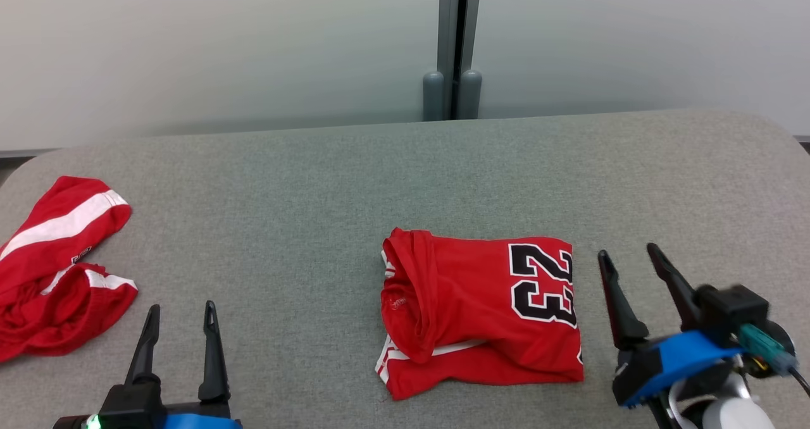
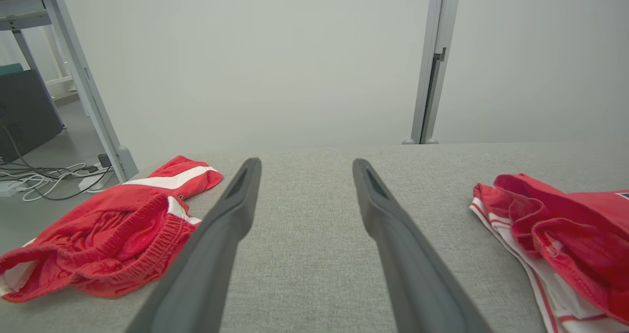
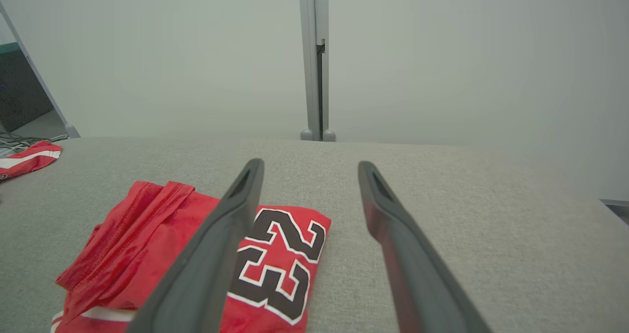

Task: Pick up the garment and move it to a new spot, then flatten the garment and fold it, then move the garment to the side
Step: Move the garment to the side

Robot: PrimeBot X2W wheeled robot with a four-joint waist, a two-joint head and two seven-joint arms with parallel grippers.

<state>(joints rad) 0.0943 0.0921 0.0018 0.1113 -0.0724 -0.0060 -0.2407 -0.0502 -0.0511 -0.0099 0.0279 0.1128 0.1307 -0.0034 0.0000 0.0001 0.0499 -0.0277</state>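
Jersey (image 1: 481, 315), red and folded into a rough rectangle, lay on the grey table (image 1: 316, 182) near its front edge and a little to the robot's right of the middle. Its long side ran left to right across the head view. The black number 23 sat at its right-hand end, turned on its side, with the 2 farther from the robot and the 3 nearer. The left-hand end was a thick bunched roll of cloth, with white trim showing at the near left corner. The right gripper (image 1: 628, 252) hung just beside the jersey's numbered end, apart from it, with its jaws spread wide and nothing between them. In the right wrist view, one finger crossed in front of the number. The left gripper (image 1: 180, 307) stood near the front edge, well to the left of the jersey, jaws likewise wide apart and empty over bare table. Red shorts (image 1: 57, 271) with a white stripe lay crumpled at the far left edge of the table. A grey post (image 1: 452, 49) stood behind the table between pale wall panels.
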